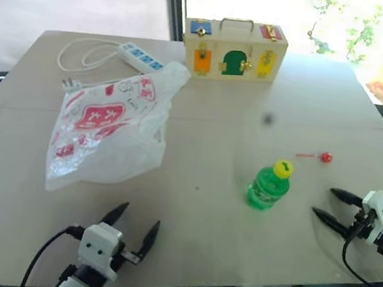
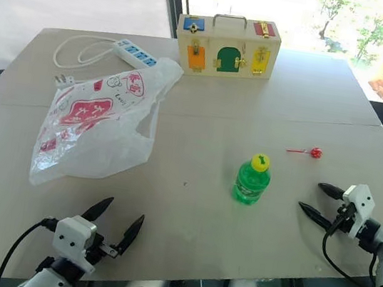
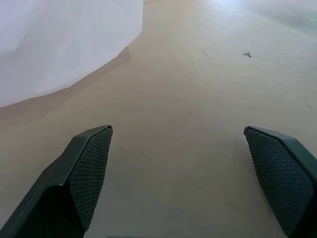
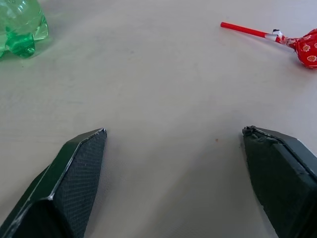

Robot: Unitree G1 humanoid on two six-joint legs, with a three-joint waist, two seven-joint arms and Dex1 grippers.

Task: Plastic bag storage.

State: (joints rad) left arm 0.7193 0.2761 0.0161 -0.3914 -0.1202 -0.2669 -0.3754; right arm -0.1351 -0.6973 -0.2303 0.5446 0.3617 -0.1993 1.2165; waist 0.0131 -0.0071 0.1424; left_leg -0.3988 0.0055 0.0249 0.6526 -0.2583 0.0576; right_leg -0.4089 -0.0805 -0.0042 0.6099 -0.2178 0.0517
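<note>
Left gripper (image 1: 133, 230) hovers low at the near table edge, fingers spread wide and holding nothing. Just ahead and slightly to its left lies the plastic bag (image 1: 107, 131), stretching away toward the power strip (image 1: 141, 57). Right gripper (image 1: 331, 206), also spread and empty, sits well apart to the right of the green bottle (image 1: 269, 186); the left looks the nearer arm.
</note>
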